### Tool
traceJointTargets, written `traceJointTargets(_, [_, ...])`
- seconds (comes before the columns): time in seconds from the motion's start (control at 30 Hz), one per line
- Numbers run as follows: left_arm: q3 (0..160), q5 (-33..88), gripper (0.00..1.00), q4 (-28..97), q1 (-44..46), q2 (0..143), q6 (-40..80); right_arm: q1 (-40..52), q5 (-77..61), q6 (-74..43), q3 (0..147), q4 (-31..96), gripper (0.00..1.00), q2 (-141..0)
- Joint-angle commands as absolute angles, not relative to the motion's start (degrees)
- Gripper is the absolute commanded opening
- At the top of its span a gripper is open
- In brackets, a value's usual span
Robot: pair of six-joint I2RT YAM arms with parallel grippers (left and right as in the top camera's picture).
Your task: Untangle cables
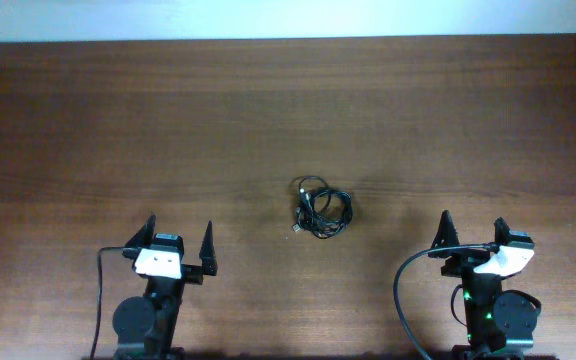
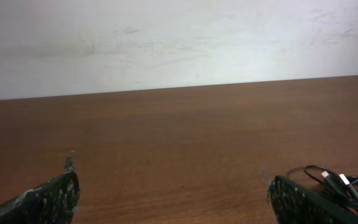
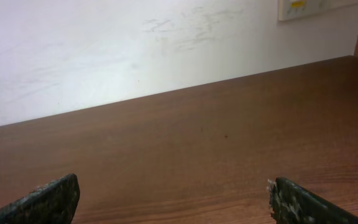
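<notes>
Tabletop (image 1: 118,120) of dark brown wood fills the overhead view, and a white wall (image 2: 166,37) rises behind its far edge. Both arms stand at the near edge, one toward each corner. The left gripper (image 1: 179,230) has its fingers spread wide and holds nothing; the right gripper (image 1: 473,225) is spread just as wide and is equally bare. The cables (image 1: 322,208) lie bunched in a small black knot of loops near the bench's middle, roughly midway between the grippers and well apart from both. A light plug end (image 2: 342,181) shows among them.
</notes>
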State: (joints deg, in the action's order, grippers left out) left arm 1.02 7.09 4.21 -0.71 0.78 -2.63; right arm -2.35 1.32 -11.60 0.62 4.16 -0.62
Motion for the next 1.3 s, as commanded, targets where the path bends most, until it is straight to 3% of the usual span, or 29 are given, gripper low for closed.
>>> traceJointTargets(0.0, [0.6, 7.7, 0.99, 3.9, -0.5, 0.3, -3.7, -1.9, 2.0, -11.2, 0.3, 4.5, 0.98, -0.4])
traceJointTargets(0.53, [1.0, 7.7, 0.99, 2.1, -0.5, 0.3, -3.7, -1.9, 2.0, -11.2, 0.3, 4.5, 0.98, -0.4])
traceJointTargets(0.6, [2.1, 7.9, 0.99, 2.3, -0.5, 0.3, 1.7, -1.9, 2.0, -11.2, 0.3, 4.5, 0.98, -0.4])
traceJointTargets(0.8, [9.6, 10.7, 0.99, 16.1, -0.5, 0.4, 7.3, -1.9, 2.0, -11.2, 0.3, 4.5, 0.98, -0.4])
traceJointTargets(1.27, [10.1, 16.2, 0.99, 18.7, -0.5, 0.8, 7.3, -1.9, 2.0, -11.2, 0.3, 4.5, 0.98, -0.4])
